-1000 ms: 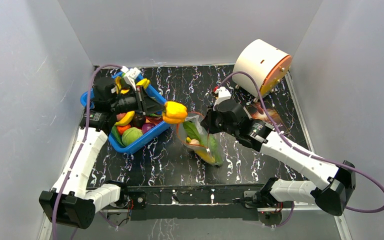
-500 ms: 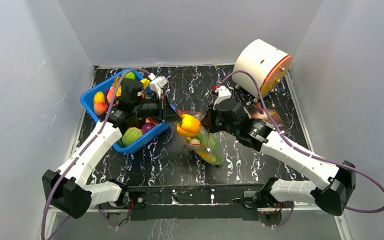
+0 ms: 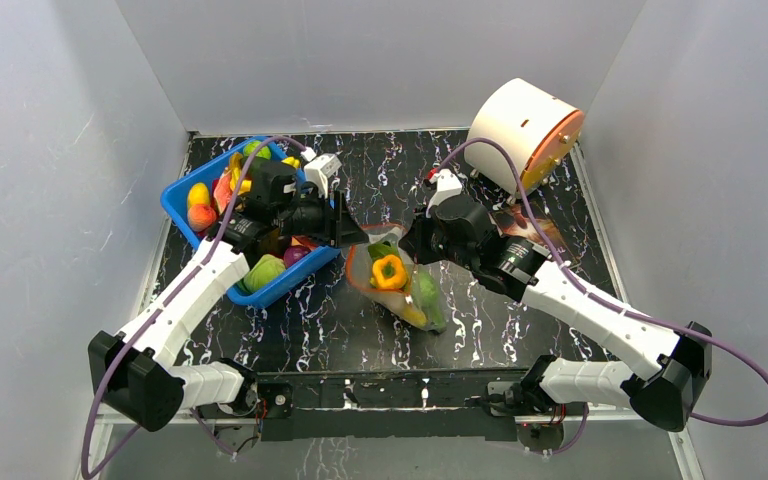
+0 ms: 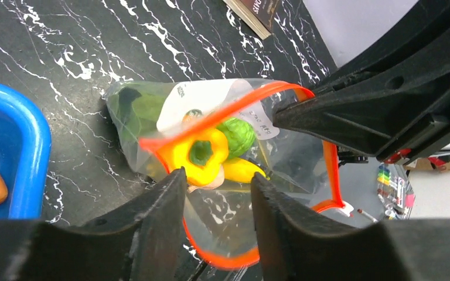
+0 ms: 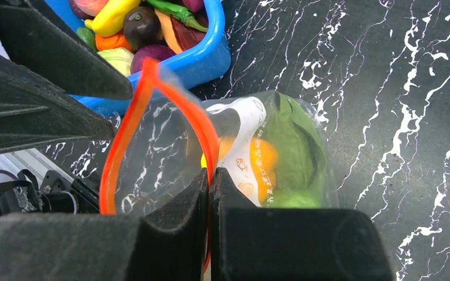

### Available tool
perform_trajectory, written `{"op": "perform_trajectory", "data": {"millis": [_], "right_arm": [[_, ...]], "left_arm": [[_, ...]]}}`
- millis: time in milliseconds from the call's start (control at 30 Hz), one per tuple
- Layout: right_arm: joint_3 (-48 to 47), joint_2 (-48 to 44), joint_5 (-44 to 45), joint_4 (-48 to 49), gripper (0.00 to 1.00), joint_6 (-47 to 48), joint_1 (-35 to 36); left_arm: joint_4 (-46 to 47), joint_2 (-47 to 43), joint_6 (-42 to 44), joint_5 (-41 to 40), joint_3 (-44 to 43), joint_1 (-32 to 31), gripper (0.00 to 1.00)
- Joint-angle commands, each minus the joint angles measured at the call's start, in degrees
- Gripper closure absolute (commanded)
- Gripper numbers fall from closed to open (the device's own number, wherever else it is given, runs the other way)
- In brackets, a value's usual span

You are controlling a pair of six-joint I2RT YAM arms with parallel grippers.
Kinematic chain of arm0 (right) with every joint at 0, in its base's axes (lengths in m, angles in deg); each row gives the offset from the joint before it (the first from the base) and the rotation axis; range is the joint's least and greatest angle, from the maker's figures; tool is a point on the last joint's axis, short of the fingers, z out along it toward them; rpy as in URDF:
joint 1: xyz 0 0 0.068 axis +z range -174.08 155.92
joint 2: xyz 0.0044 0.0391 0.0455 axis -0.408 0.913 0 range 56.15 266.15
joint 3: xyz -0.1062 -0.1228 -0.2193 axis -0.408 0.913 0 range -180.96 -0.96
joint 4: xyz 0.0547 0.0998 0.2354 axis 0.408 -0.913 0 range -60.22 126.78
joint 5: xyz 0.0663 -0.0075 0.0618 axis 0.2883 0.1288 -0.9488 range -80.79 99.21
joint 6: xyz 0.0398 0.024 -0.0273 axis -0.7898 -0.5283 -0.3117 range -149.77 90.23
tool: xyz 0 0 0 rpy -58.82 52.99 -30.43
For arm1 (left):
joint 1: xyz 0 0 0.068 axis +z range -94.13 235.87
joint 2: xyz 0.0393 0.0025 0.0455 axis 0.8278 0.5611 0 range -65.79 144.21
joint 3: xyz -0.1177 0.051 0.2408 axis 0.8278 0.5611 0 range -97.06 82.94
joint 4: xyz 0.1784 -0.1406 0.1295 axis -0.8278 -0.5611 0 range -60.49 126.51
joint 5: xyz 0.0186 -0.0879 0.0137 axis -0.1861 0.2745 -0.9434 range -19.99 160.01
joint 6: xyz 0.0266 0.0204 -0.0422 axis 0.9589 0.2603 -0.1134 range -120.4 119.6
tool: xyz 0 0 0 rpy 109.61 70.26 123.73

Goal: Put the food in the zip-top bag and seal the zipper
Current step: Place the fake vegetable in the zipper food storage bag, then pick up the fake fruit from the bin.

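Observation:
The zip-top bag [image 3: 418, 300] lies mid-table, its mouth held up and wide. My right gripper [image 3: 412, 243] is shut on the zipper [image 5: 126, 117], the red-orange strip pinched between its fingertips [image 5: 210, 178]. My left gripper [image 4: 215, 182] hangs open just above the mouth with nothing between its fingers. The yellow bell pepper [image 4: 202, 153] sits inside the bag mouth, on top of a banana [image 4: 241, 170], a round green piece [image 4: 237, 134] and green lettuce [image 4: 133, 108]. From above, the pepper [image 3: 388, 272] shows through the clear plastic.
A blue basket [image 3: 175, 205] with several more toy foods stands left of the bag, close under my left arm. A white and orange round case [image 3: 522, 125] stands at the back right, with a brown booklet [image 3: 538, 232] in front of it.
My left gripper carried the pepper right from the basket to the bag mouth, then opened; the pepper dropped into the bag. The right gripper kept its hold on the zipper.

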Motion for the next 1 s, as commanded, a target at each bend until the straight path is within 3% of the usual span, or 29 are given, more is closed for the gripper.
{"op": "perform_trajectory", "data": {"millis": [0,100,333,367,733,967], "right_arm": [[-2.7,-1.4,0.2,2.9,1.0,0.7,-0.1],[-2.5,-1.7,0.2,3.0,1.0,0.7,-0.2],[-1.5,-3.0,0.4,2.9,1.0,0.7,-0.2],[-1.3,-3.3,0.3,2.9,1.0,0.7,-0.1],[0.8,-5.5,0.0,3.3,1.0,0.6,-0.1],[1.2,-6.6,0.6,2.6,1.0,0.8,-0.2]], "left_arm": [[1.5,-1.9,-0.2,-0.7,-2.0,-0.2,0.52],[2.1,-3.2,-0.4,-1.7,-1.7,-0.2,0.42],[-3.3,-6.6,3.2,-15.2,-3.9,-0.1,0.12],[-4.2,-6.8,4.1,-16.9,-4.6,-0.2,0.03],[-7.6,-5.0,11.9,-41.5,-6.7,0.3,0.02],[-5.1,-4.7,11.6,-40.3,-3.2,3.9,0.04]]}}
